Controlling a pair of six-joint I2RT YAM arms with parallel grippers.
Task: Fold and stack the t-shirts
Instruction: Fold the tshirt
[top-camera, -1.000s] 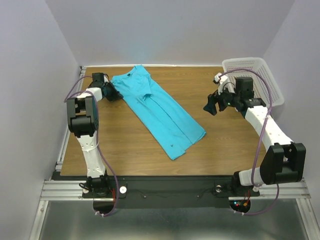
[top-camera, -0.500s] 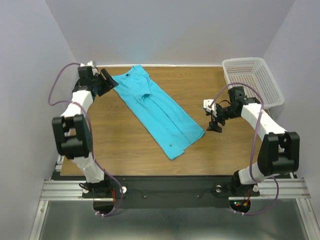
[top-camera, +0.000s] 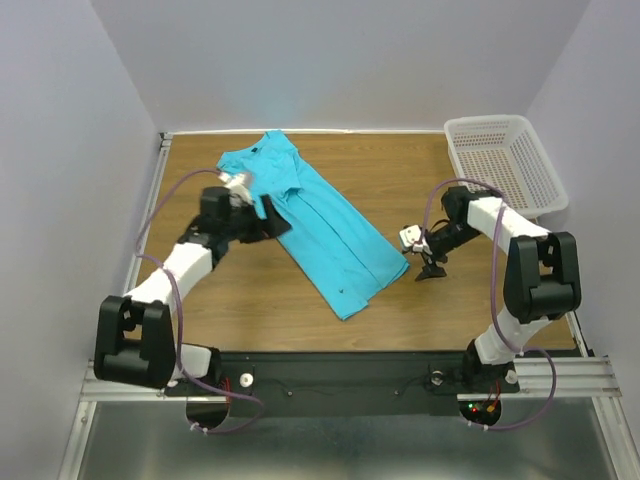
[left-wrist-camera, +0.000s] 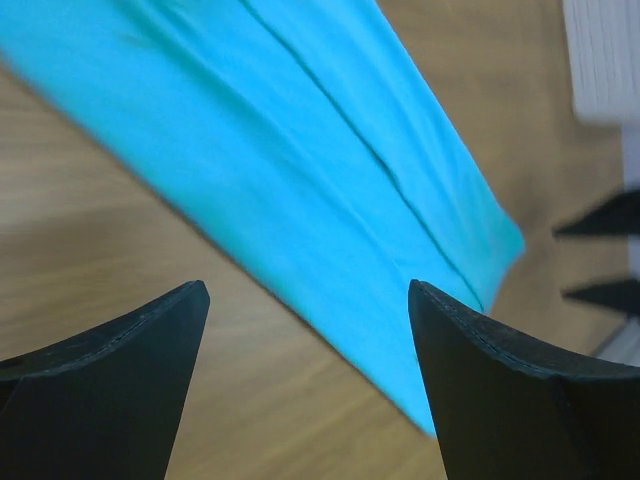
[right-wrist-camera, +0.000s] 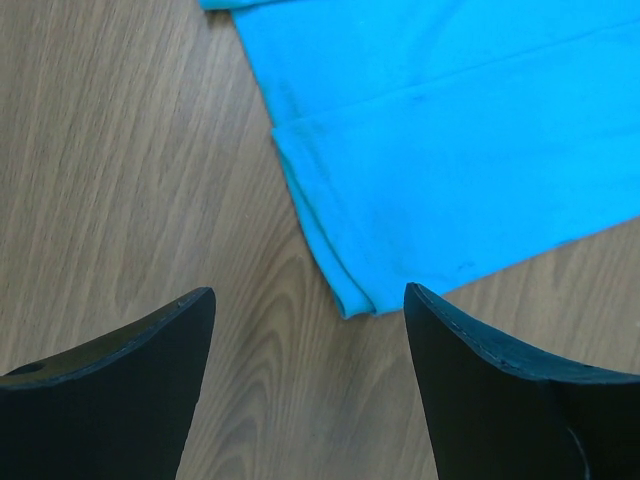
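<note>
Just beyond right end effector (right-wrist-camera: 307, 288), t-shirt (right-wrist-camera: 450, 150)

Wood-grain table (top-camera: 420, 180), brown and matt, with streaks running along its length. At its far right corner, a white perforated plastic basket (top-camera: 510, 160) — upright, mouth open upward, long side along the table's right edge. Along its left and near edges, silver aluminium rails (top-camera: 120, 378). Past the near edge, lower down, a dull grey metal sheet (top-camera: 330, 445). Around the far, left and right sides, plain pale lilac walls (top-camera: 330, 60) — faint bluish glow on the far one, just above the table's back edge.
</note>
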